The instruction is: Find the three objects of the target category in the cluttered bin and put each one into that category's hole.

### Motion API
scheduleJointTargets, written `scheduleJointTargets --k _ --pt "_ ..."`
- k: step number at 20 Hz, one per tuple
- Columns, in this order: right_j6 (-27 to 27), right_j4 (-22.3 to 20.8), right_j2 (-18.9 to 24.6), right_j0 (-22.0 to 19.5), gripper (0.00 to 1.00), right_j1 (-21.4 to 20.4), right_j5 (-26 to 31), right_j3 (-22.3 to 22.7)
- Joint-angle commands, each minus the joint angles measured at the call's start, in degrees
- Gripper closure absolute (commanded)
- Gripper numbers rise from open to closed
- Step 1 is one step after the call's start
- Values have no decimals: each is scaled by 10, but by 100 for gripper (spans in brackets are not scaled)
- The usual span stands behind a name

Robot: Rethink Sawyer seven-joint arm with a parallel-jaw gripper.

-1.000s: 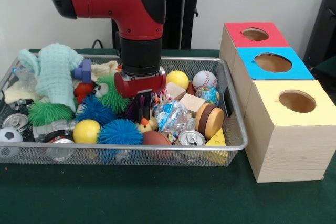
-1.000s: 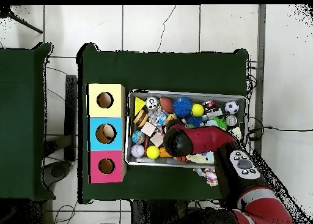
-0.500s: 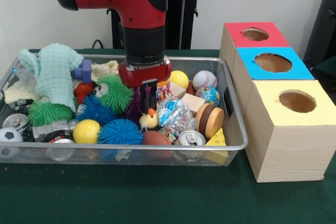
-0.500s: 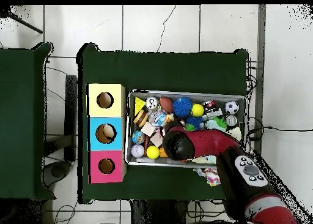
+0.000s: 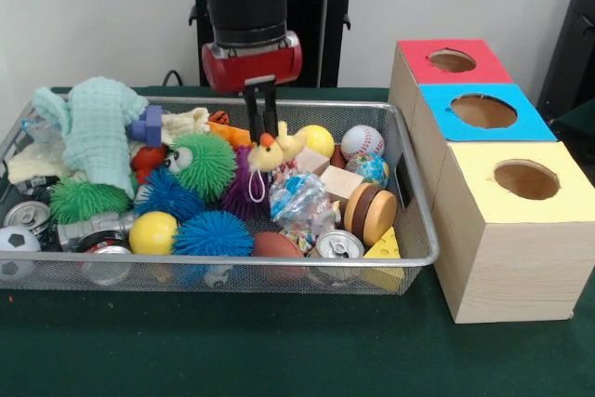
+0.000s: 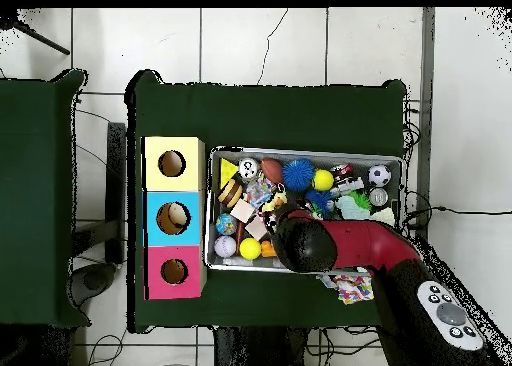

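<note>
The yellow chick toy [image 5: 269, 152] hangs clamped between the gripper [image 5: 260, 133] fingers [image 5: 253, 111], lifted just above the clutter in the middle of the wire bin [image 5: 410, 198]; its orange beak faces the front rim and a thin white loop dangles from it. Whether it has a long axis is hard to tell, as it looks small, rounded and soft. The dark fingers point straight down from the red wrist of the arm [image 5: 244, 6].

Right under the toy sit a purple spiky ball [image 5: 240, 194] and a crinkly clear bag of sweets [image 5: 303, 204]. A green spiky ball [image 5: 202, 166] lies beside them toward the left end; a smooth yellow ball [image 5: 317, 140] and a stitched baseball [image 5: 362, 142] lie by the back rim at the right. The bin, a silver mesh basket, stands on a dark green cloth-covered table [image 5: 279, 341]. Just off its right end stand three wooden boxes with round holes, topped yellow [image 5: 521, 174], blue [image 5: 483, 111] and red [image 5: 452, 61]. In the overhead view the floor [image 6: 240, 42] is pale tile
</note>
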Motion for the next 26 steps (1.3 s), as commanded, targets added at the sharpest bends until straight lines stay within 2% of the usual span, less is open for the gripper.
scheduleJointTargets --k 1,8,10,13,16,26 --pt "-12 31 61 -10 100 -60 90 49" --pt "-10 29 68 -12 100 -64 94 53" --pt "-4 34 71 -8 100 -75 99 70" --pt "20 43 74 2 100 -90 89 96" --pt "35 44 58 26 100 -98 103 103" --pt "96 28 10 78 100 -120 28 174"
